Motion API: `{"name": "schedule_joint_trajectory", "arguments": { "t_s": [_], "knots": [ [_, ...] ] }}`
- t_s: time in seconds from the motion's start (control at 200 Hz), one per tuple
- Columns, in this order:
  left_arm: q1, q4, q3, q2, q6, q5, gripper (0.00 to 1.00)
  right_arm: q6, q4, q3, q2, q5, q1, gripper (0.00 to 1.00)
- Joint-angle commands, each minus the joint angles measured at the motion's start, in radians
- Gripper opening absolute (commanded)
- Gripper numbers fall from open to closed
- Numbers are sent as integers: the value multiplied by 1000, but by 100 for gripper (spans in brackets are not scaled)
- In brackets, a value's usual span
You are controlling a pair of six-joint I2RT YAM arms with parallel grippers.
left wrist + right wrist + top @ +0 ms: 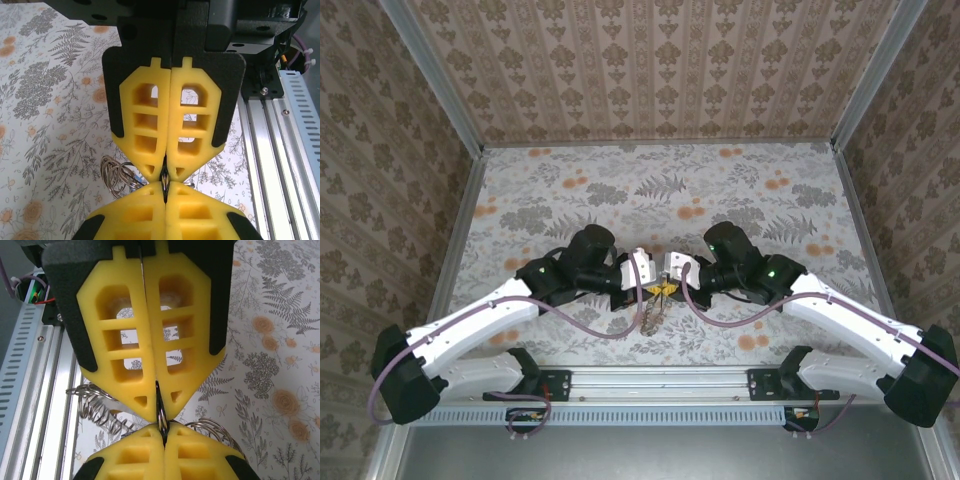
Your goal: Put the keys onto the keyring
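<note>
Left pincer (pixel 165 169) and right pincer (pixel 159 407) meet at the keyring (pixel 160 415), both pinching it, seemingly steadying it for threading.

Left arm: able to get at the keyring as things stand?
Probably yes. The left fingers are shut tip to tip with the right fingers, both seemingly pinching a thin metal piece, and the coiled keyring lies right beside the tips, nothing between.

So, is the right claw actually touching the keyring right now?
Touching. The right wrist view shows the right claw shut, with a thin metal edge of the keyring pinched between its yellow fingertips.
</note>
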Motion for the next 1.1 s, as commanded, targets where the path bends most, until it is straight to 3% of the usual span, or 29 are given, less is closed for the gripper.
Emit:
{"name": "schedule_joint_trajectory", "arguments": {
  "t_s": [0.0, 0.205, 0.5, 0.735, 0.89, 1.095],
  "knots": [
    [-15, -28, 36, -5, 39, 30, 0, -8, 40, 5, -31, -18, 6, 10],
    [-5, 55, -23, -60, 37, 87, 0, -9, 64, -35, -94, -80, -19, 22],
    [36, 135, -75, -111, 14, 211, 0, -5, 92, -46, -105, -145, -24, 20],
    [56, 216, -119, -145, -15, 237, 0, 3, 83, -43, -63, -193, -22, 20],
    [67, 236, -128, -148, -23, 255, 0, 4, 83, -47, -40, -199, -23, 12],
    [81, 259, -143, -163, -30, 267, 0, 5, 99, -67, -31, -182, -22, 17]
  ]
}}
